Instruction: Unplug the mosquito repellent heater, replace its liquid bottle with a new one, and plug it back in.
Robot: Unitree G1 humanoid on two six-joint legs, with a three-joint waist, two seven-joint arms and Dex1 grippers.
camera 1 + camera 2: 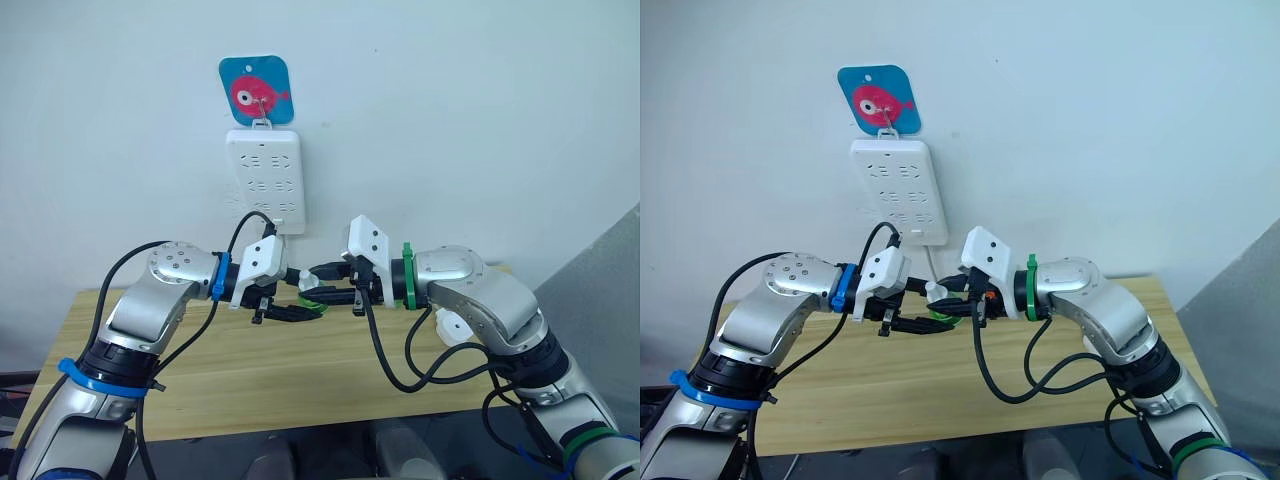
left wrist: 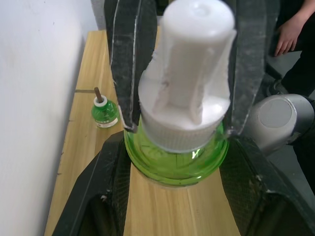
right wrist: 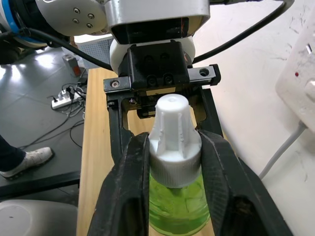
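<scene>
New green bottle (image 2: 177, 157) with white cap (image 3: 172, 140), held above the desk (image 1: 300, 375) between both grippers, left fingers (image 2: 98, 196) pinching its body, right fingers (image 3: 125, 196) pinching its cap; cap uncapping pending; heater (image 1: 452, 327) unplugged, far right on desk; old bottle (image 2: 104, 111) set aside.

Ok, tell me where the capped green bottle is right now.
The capped green bottle is held in mid-air between the left gripper and the right gripper, above the wooden table and just below the wall power strip.

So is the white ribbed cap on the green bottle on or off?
On: the white ribbed cap sits on the green bottle, between both grippers' fingers.
</scene>
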